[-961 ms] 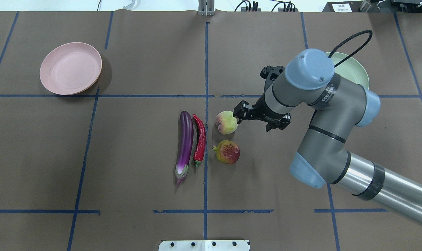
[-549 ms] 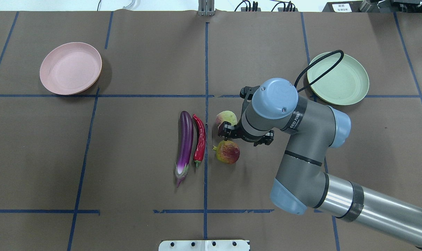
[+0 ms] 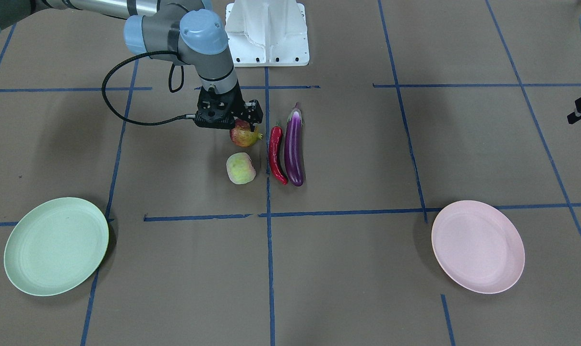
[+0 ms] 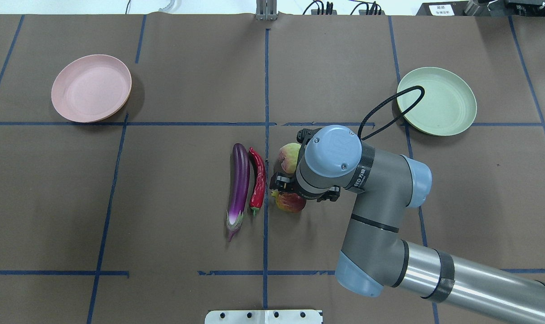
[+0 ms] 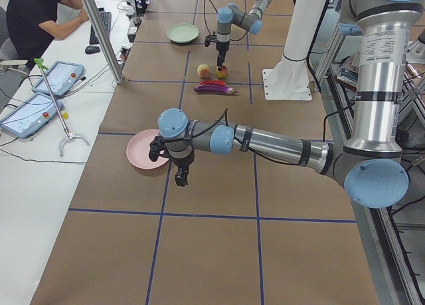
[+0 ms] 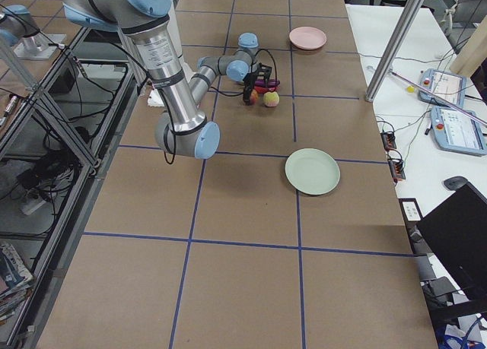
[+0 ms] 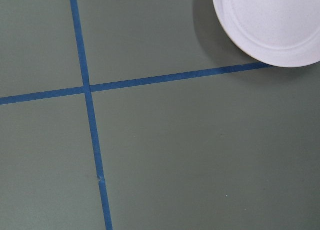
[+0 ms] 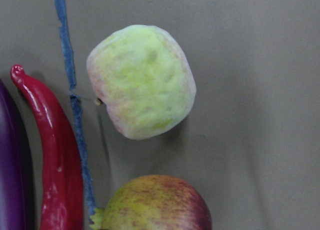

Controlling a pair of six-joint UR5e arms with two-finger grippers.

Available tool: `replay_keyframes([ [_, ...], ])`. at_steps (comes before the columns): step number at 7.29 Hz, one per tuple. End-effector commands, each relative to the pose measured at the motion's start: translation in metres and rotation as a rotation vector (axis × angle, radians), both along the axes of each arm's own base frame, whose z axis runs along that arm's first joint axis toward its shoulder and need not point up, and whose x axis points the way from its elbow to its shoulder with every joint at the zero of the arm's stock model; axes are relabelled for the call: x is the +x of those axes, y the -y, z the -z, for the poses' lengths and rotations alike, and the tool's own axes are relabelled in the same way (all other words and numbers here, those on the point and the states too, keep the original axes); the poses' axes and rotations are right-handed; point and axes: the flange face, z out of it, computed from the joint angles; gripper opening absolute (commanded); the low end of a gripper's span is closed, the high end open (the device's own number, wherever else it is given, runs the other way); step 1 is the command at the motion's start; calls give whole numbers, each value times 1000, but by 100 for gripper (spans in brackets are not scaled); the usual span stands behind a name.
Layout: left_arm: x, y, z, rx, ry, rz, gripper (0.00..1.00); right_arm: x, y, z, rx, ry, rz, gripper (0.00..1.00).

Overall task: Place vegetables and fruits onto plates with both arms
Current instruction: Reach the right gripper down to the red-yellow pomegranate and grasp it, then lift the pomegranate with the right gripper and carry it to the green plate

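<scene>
Brown paper covers the table (image 4: 164,202), which is divided into squares by blue tape lines (image 4: 265,90). A white base block (image 3: 267,31) sits at the robot's edge.

Right arm (image 4: 380,216): reaches in low across the table with its elbow bent and the wrist turned straight down at the centre. The light-blue wrist cap bears an embossed "UR" mark. Lettering on the grey band below it is too small to read. A black cable (image 4: 389,112) loops from the wrist.

Left arm (image 5: 265,142): stretched out along the table, wrist turned down.

Pink plate (image 4: 91,88): far corner on the robot's left, bare. Mint-green plate (image 4: 439,101): far side on the robot's right, bare.

Eggplant (image 4: 239,184) and red chili pepper (image 4: 258,180) lie side by side at the centre, just left of the middle tape line. Peach (image 4: 289,155) and pomegranate (image 4: 288,203) lie just right of that line, the peach farther from the robot, with a small gap between them.

Right gripper (image 3: 235,117): directly above the pomegranate, close to it. Jaws open; contact cannot be determined.

Left gripper (image 5: 178,177): hangs over bare paper just beside the pink plate. Jaw state cannot be determined.
</scene>
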Motion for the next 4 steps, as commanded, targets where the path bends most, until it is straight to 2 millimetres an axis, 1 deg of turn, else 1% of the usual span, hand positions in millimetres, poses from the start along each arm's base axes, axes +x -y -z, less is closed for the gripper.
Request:
replay_keyframes([
  [1, 0, -2, 3, 5, -3, -1, 100, -13, 6, 3, 3, -8, -6, 100],
  [2, 0, -2, 2, 3, -3, -1, 100, -13, 6, 3, 4, -9, -7, 100],
  [3, -1, -10, 2, 3, -3, -1, 100, -13, 8, 4, 15, -10, -18, 89],
  [4, -3, -19, 7, 12, -4, -1, 100, -13, 9, 7, 9, -8, -37, 31],
])
